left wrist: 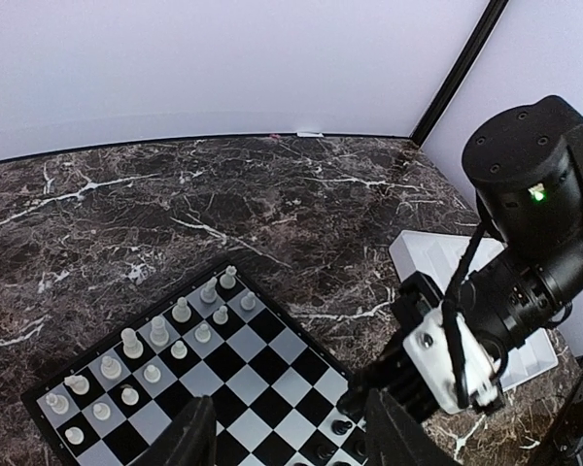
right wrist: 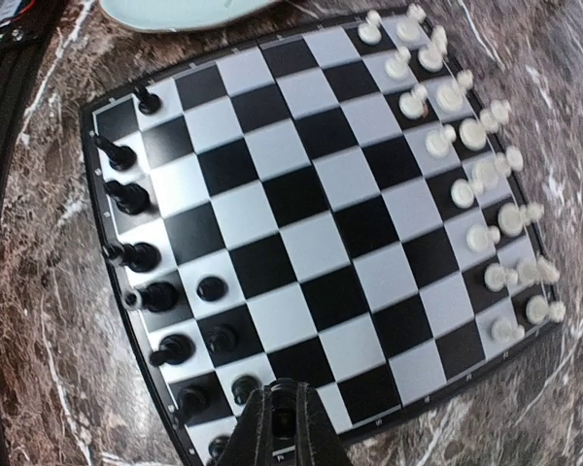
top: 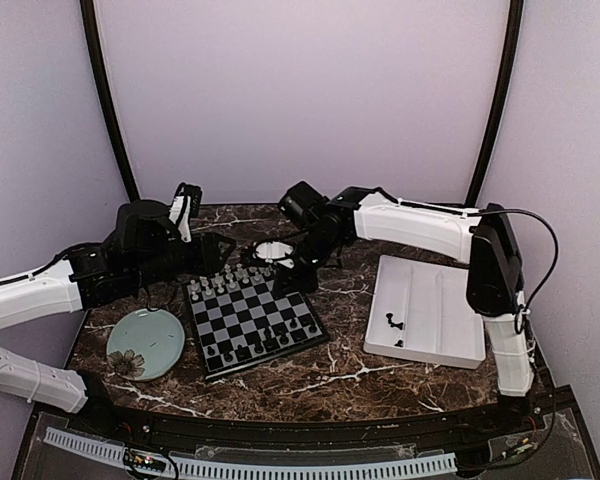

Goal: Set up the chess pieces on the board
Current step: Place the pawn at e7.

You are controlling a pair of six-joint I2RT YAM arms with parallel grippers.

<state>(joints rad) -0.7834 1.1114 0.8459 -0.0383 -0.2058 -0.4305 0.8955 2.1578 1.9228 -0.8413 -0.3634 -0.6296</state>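
Observation:
The board (top: 252, 312) lies in the middle of the table. White chess pieces (top: 230, 278) fill its two far rows. Black chess pieces (top: 270, 342) stand along its near edge. In the right wrist view the black pieces (right wrist: 141, 257) line the board's (right wrist: 301, 214) left side and the white ones (right wrist: 466, 175) its right side. My right gripper (right wrist: 284, 413) is shut on a small black piece, low over the board's corner. My left gripper (left wrist: 293, 439) hangs partly open above the board (left wrist: 262, 374), holding nothing, and looks across at the right gripper (left wrist: 369, 388).
A white compartment tray (top: 440, 300) at the right holds two loose black pieces (top: 395, 322). A pale-green plate (top: 145, 342) with a flower print lies left of the board. A white-rimmed round part of my right gripper shows by the board's far edge.

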